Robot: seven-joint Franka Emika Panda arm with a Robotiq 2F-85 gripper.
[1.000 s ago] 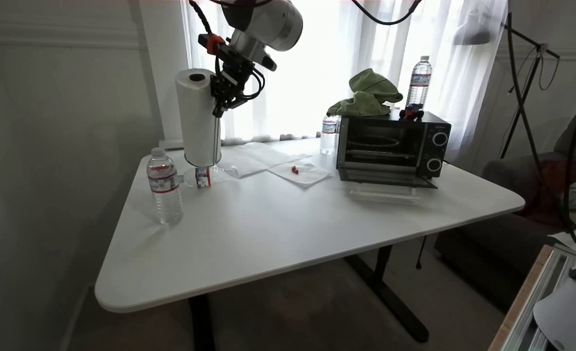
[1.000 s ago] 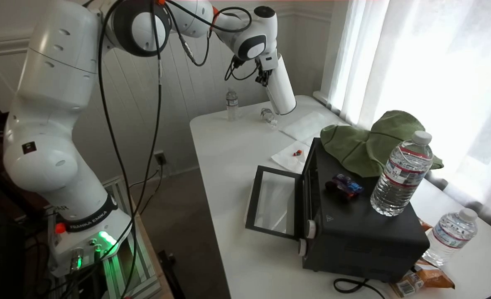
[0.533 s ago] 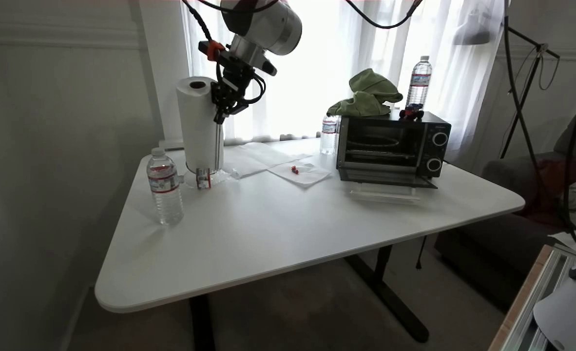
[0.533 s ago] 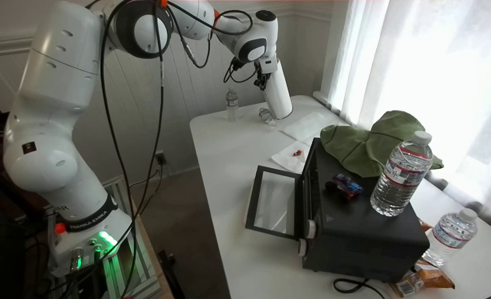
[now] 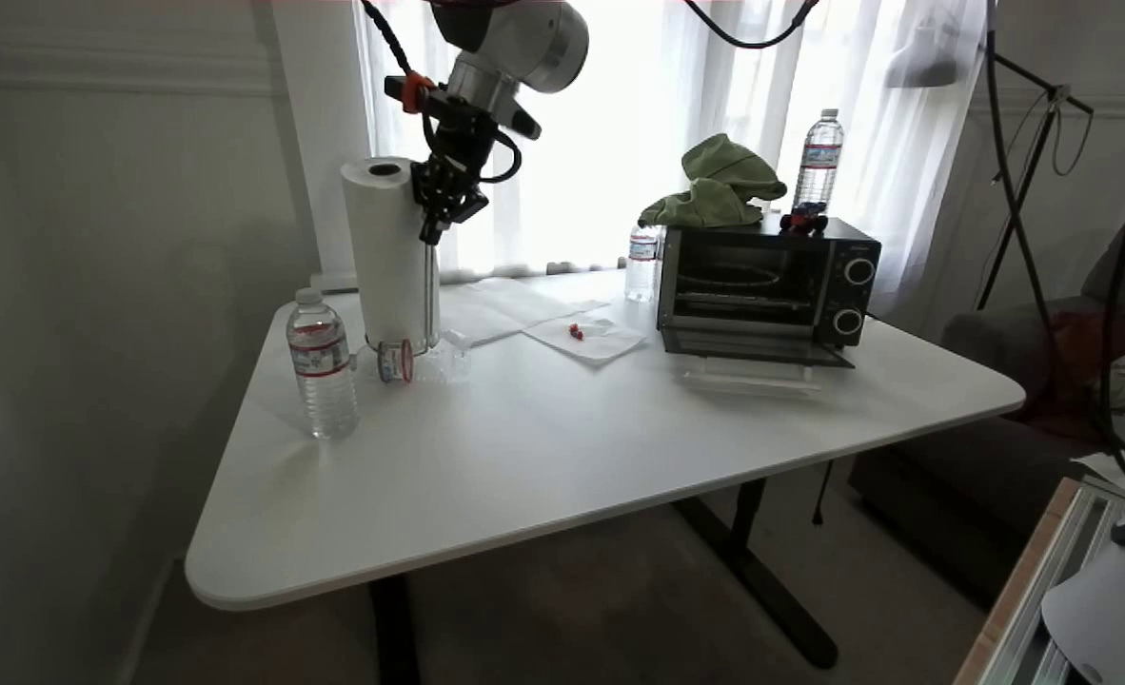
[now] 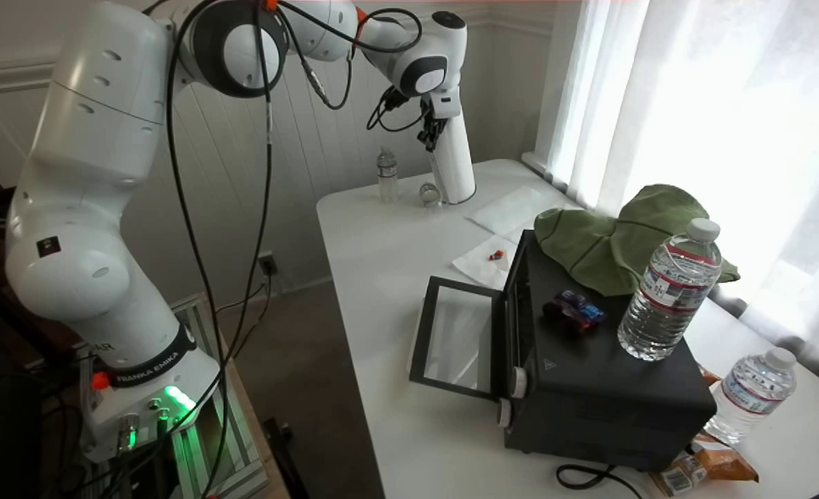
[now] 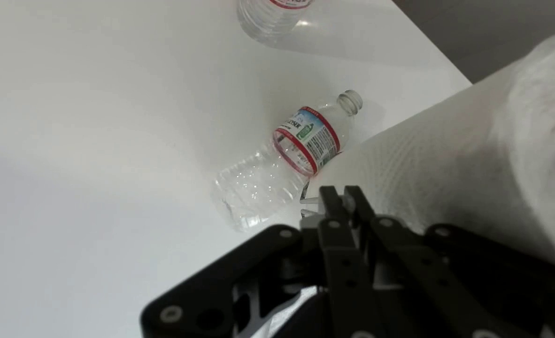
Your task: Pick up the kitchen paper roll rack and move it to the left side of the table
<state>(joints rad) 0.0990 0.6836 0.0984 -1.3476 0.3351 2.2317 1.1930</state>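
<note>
The kitchen paper roll rack, a tall white roll with a thin metal side wire, stands slightly tilted at the table's far left corner in an exterior view (image 5: pixel 386 262). It also shows in an exterior view (image 6: pixel 455 163) and large at the right of the wrist view (image 7: pixel 451 155). My gripper (image 5: pixel 431 233) is shut on the rack's side wire, beside the roll; its fingertips nearly meet in the wrist view (image 7: pixel 342 197). The base is low over the white table (image 5: pixel 562 457), against a lying clear bottle (image 7: pixel 308 138); I cannot tell whether it touches the tabletop.
An upright water bottle (image 5: pixel 322 366) stands near the left edge, close to the lying one. Paper sheets (image 5: pixel 501 309) lie right of the rack. A toaster oven (image 5: pixel 762 285) with its door down bears a green cloth (image 5: pixel 724 185), a bottle (image 5: pixel 818 162) and a toy car (image 5: pixel 803 219).
The rack has come down and become more upright, shifting toward the lying bottle. That bottle has been turned and pushed toward the table's front. My gripper has kept hold of the wire.
</note>
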